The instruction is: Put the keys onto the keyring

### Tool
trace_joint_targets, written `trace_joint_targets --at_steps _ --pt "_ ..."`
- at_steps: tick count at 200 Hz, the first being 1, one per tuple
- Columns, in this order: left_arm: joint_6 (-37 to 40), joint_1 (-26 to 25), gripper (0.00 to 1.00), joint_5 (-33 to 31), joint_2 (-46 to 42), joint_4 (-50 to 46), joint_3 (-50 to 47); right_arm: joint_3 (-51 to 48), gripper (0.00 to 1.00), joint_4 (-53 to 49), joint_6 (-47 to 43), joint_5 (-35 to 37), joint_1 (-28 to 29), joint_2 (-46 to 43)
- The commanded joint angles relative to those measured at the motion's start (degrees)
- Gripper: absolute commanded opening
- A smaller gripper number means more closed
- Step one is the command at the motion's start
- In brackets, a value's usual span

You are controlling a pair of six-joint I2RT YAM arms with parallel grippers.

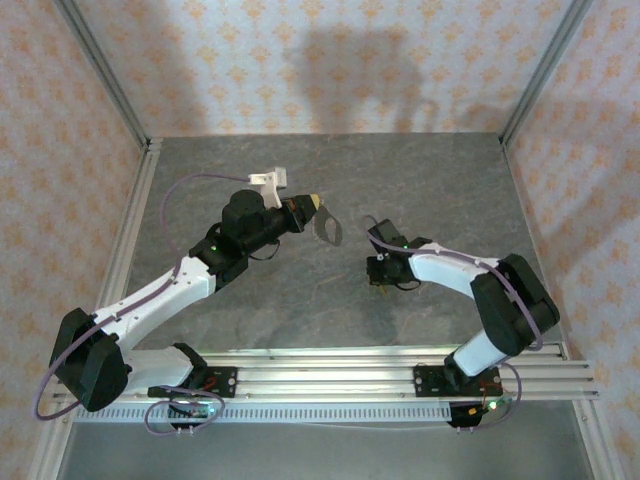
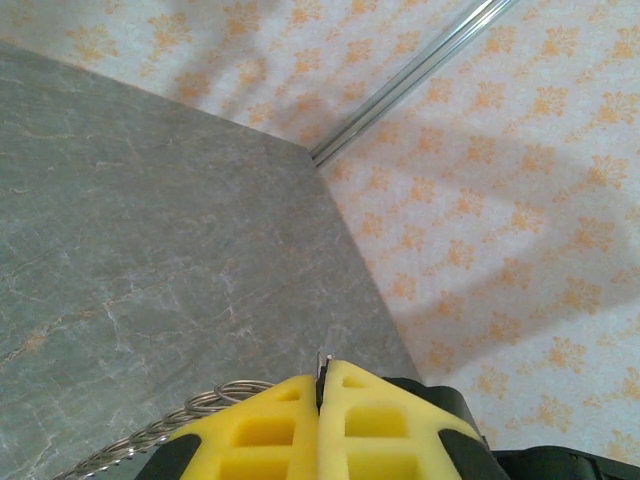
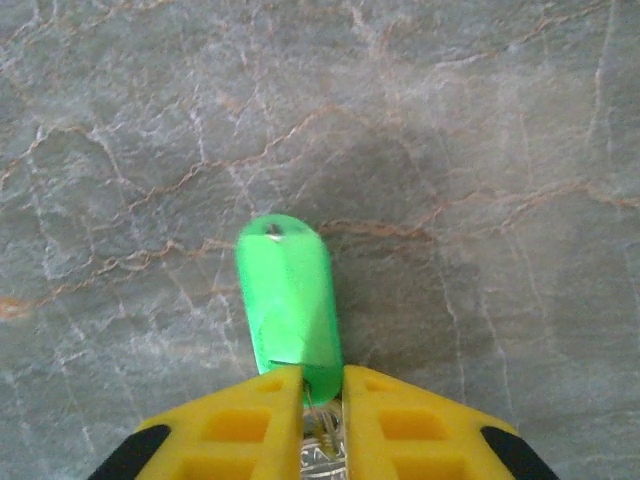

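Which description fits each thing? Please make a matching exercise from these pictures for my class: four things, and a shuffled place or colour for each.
Things:
1 green key
2 keyring
3 table
4 wall

Descriptions:
a grey, veined
b pinched in the left gripper
c orange flower pattern
d one end between the right gripper fingers

Pairs: 1-d, 2-b, 3-a, 4-c

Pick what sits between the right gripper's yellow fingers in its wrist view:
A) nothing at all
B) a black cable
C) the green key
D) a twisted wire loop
C: in the right wrist view the near end of the green key is between the closing fingers of the right gripper, with the rest of the key sticking out over the grey table.
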Motion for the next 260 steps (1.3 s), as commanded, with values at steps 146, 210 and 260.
trace_joint_targets --at_steps 146,210,260 --pt "0.92 -0.50 0.00 -0.57 -0.92 3.17 1.42 -1.03 0.11 0.45 1.83 0.19 0.14 -0.76" --pt "0.92 -0.50 0.00 -0.48 -0.84 3.13 1.32 -0.85 0.00 0.36 1.75 1.65 0.13 -0.40" --pt "1.31 -0.50 0.00 -0.23 -0.85 2.30 1.53 -1.32 0.00 0.99 2.77 0.81 -1.04 -10.02"
